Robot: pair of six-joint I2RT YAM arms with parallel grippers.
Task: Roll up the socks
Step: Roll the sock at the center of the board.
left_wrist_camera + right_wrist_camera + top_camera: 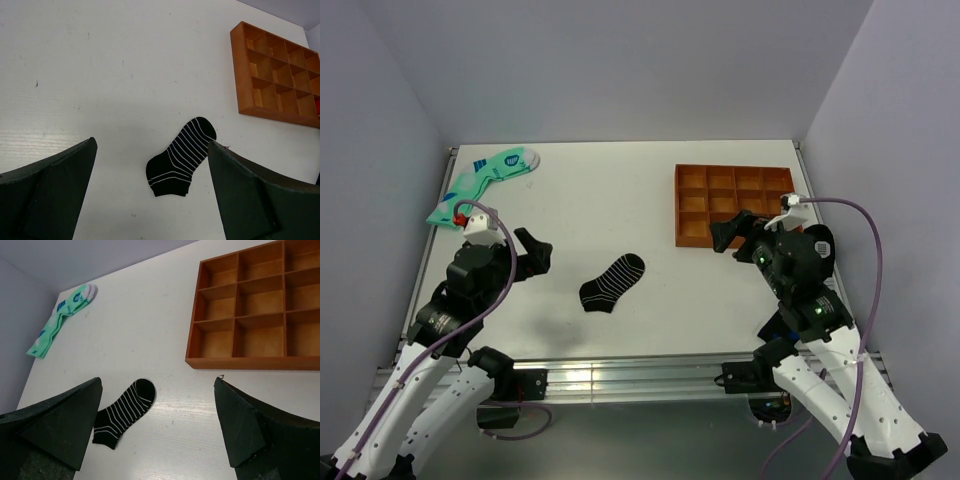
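Observation:
A black ankle sock with thin white stripes (612, 283) lies flat on the white table near the middle front, toe toward the back right. It looks like two socks stacked, but I cannot tell. It shows in the left wrist view (181, 157) and the right wrist view (125, 412). My left gripper (538, 252) is open and empty, left of the sock and apart from it. My right gripper (735, 234) is open and empty, to the sock's right, by the orange tray.
An orange wooden tray (734, 203) with several compartments sits at the back right; it also shows in the left wrist view (276, 75) and the right wrist view (250, 315). Mint-green socks with blue marks (480, 182) lie at the back left corner (60, 320).

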